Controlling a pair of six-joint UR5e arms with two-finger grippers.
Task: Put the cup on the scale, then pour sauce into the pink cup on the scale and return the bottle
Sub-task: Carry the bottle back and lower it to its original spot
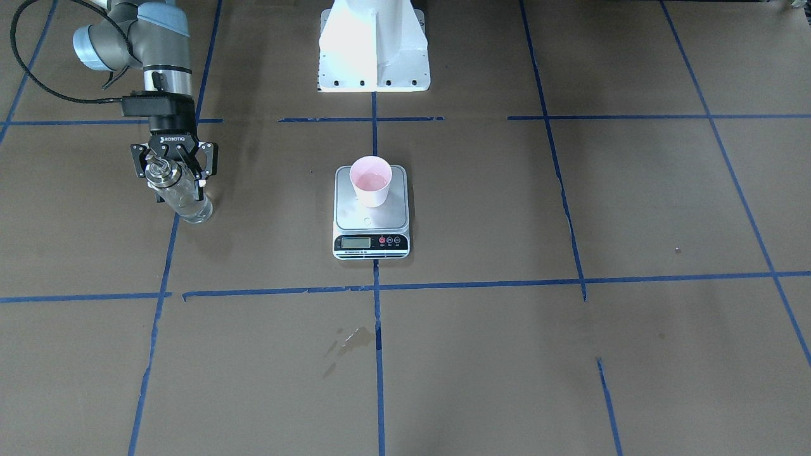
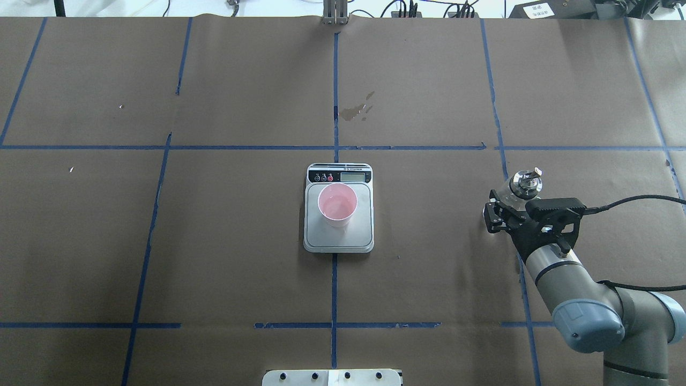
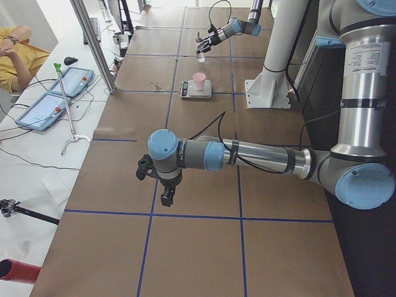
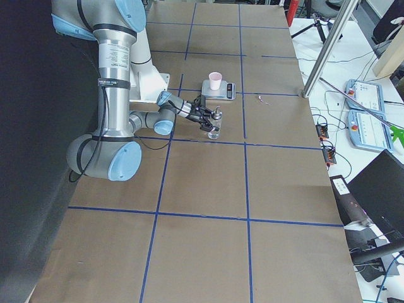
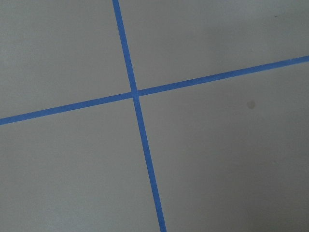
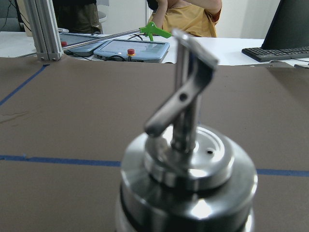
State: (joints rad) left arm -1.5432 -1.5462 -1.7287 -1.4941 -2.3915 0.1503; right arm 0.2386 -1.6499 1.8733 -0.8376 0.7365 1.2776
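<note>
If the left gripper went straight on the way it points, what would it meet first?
The left gripper points down, so it would likely meet the table, on its brown paper near a crossing of blue tape lines. Nothing shows in between, as far as the wrist view tells.

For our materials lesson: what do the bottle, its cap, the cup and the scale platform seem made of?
Bottle: clear, see-through, likely glass.
Cap: shiny metal, mirror-like reflections.
Cup: matte pale pink, perhaps paper or plastic.
Scale platform: dull silver-grey sheen, probably metal.
</note>
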